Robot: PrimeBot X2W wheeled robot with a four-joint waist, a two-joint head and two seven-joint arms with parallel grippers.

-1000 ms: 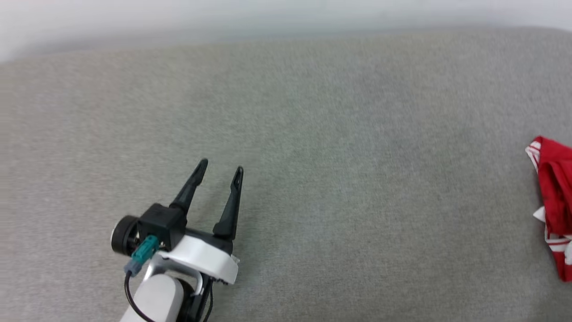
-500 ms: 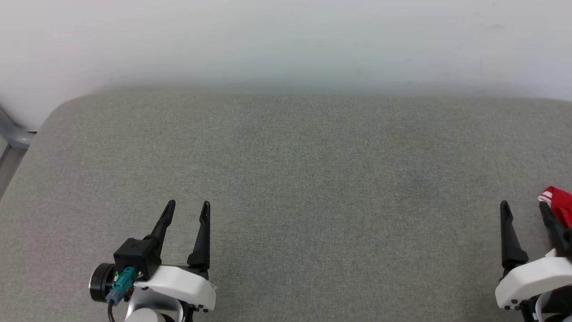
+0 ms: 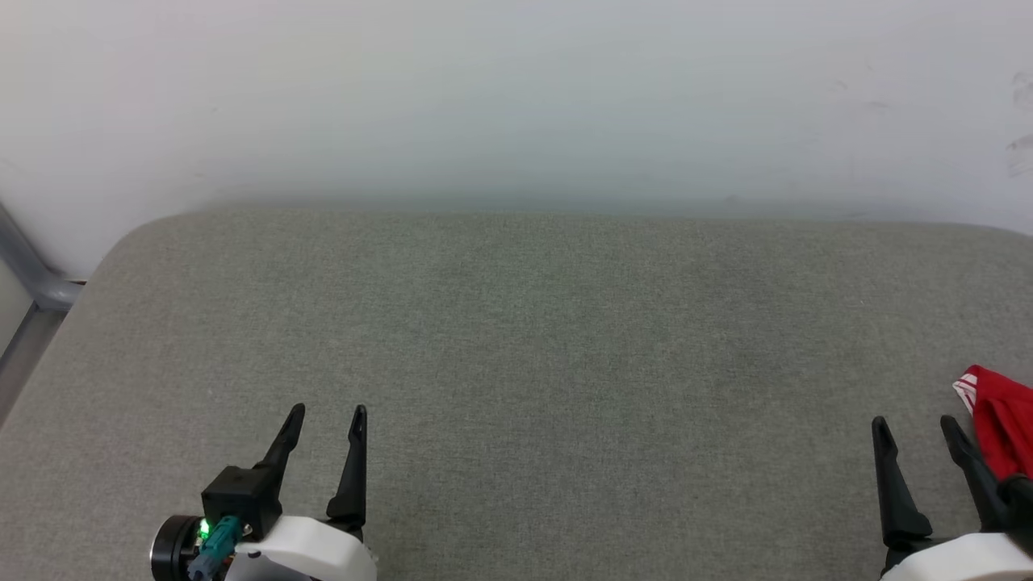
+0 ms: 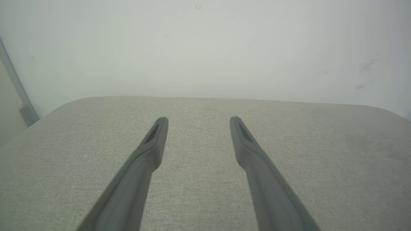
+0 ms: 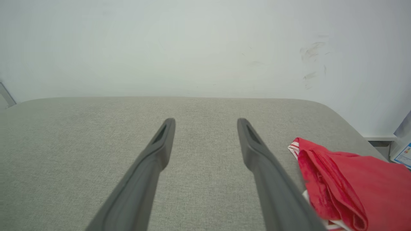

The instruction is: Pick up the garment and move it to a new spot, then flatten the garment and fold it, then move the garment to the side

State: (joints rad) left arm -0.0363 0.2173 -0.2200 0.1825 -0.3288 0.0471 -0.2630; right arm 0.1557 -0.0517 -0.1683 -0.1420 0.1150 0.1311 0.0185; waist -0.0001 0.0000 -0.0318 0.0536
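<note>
Head view is showing the left gripper (image 3: pixel 328 410) and right gripper (image 3: pixel 912 421) hovering wide open and empty over the grey counter (image 3: pixel 565 323) while the garment (image 3: pixel 1001 428) is lying bunched at the frame's lower right, so pick-up is seemingly pending, calling for the right gripper reaching rightward.

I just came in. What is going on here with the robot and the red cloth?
A two-armed robot stands at a grey padded surface. Its left gripper and right gripper are both open and hold nothing. The red garment lies bunched at the surface's right side, just beside the right gripper. Nothing is being handled right now.
</note>
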